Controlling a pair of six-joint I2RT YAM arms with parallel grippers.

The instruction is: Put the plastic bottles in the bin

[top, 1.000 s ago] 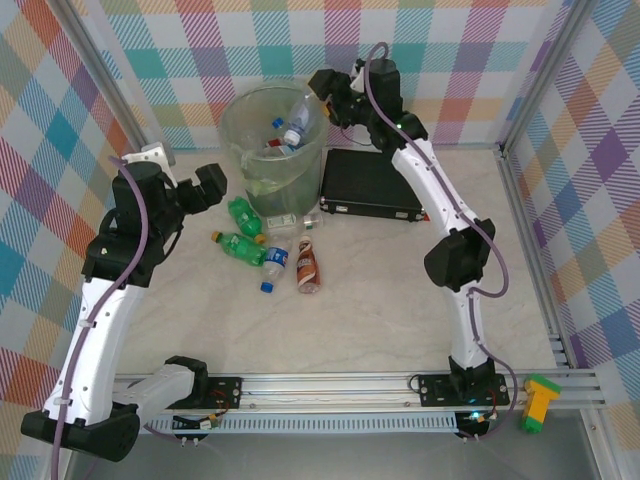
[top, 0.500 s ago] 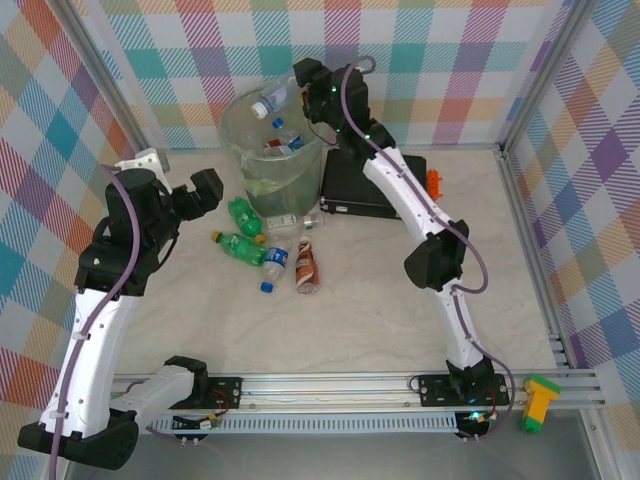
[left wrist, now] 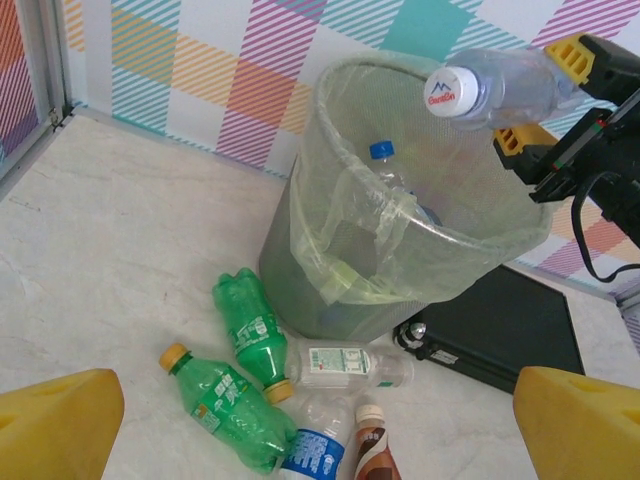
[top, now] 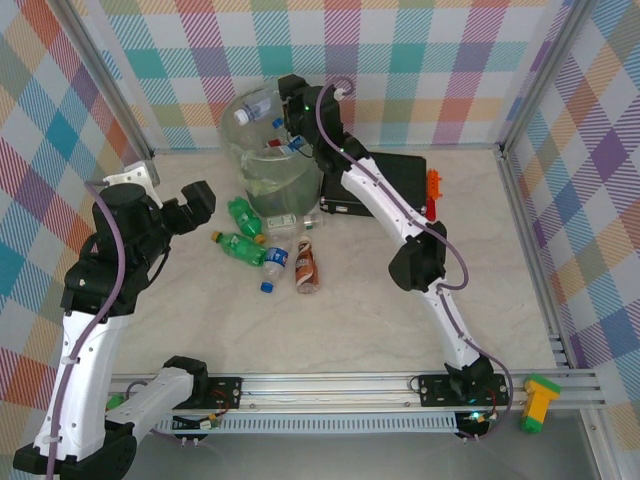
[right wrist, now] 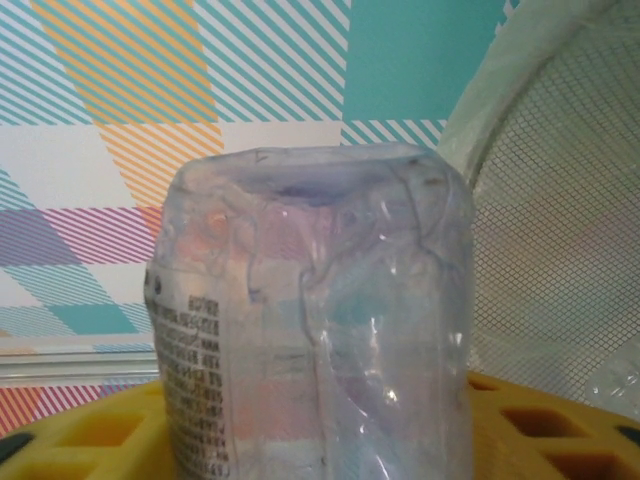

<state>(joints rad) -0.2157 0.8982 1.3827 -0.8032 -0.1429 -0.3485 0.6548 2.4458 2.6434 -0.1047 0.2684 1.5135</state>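
Robot lab cell: aluminium frame rails [top: 350, 383], plaid backdrop walls [top: 450, 60], marble-look tabletop [top: 350, 320].

White arms [top: 85, 350], black joints [top: 415, 265], purple cables [top: 319, 115], yellow fingers [left wrist: 60, 420]

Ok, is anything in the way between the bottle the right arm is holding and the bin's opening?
Nothing visible is. The clear bottle lies sideways between the fingers of the right gripper, right above the open mouth of the bin. Beneath it is only open space, then the bottles already inside.
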